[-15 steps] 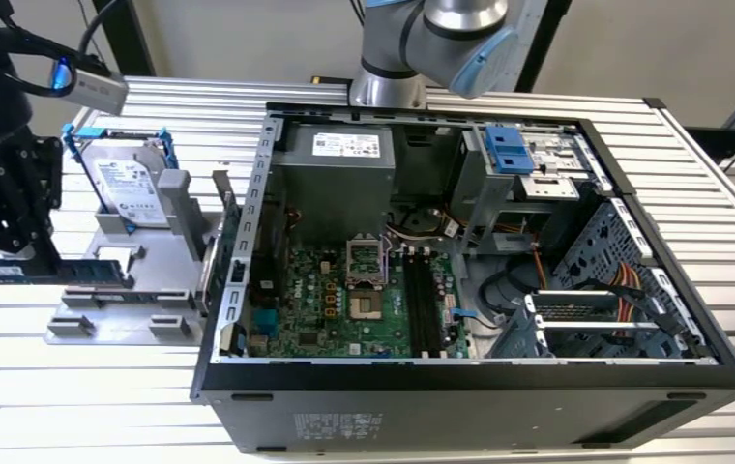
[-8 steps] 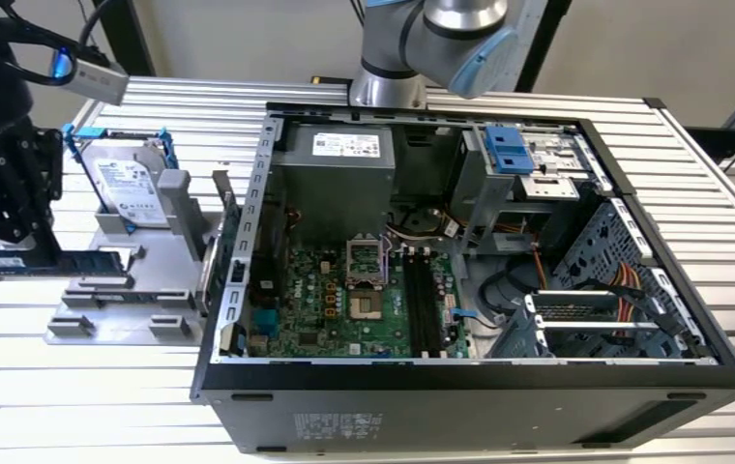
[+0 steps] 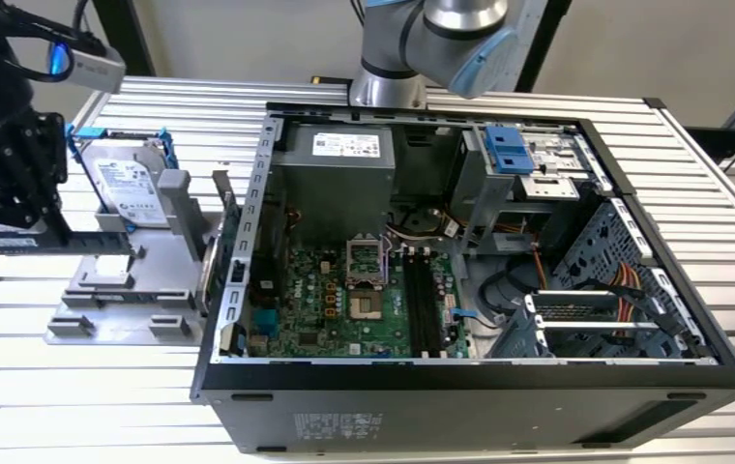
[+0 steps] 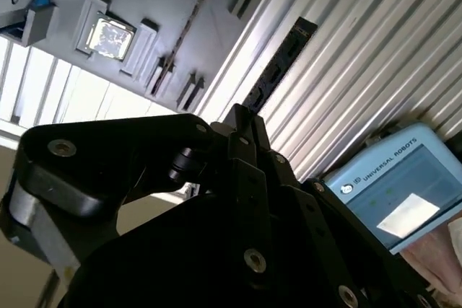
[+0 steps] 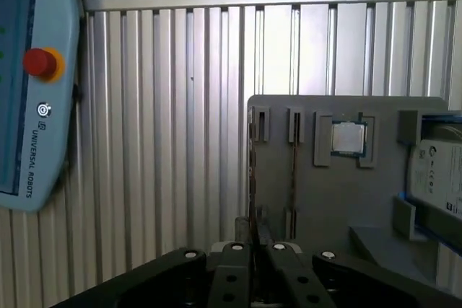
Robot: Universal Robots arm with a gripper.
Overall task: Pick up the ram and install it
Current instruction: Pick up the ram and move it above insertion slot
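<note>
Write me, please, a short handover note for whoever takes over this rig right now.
Hand: beside the grey fixture, at the exterior view's left; it grips the ram.
Ram: held in the gripper, lifted.
Computer case: open on the table; its memory slots look empty.
Done: the pickup.
Left: the install.
</note>
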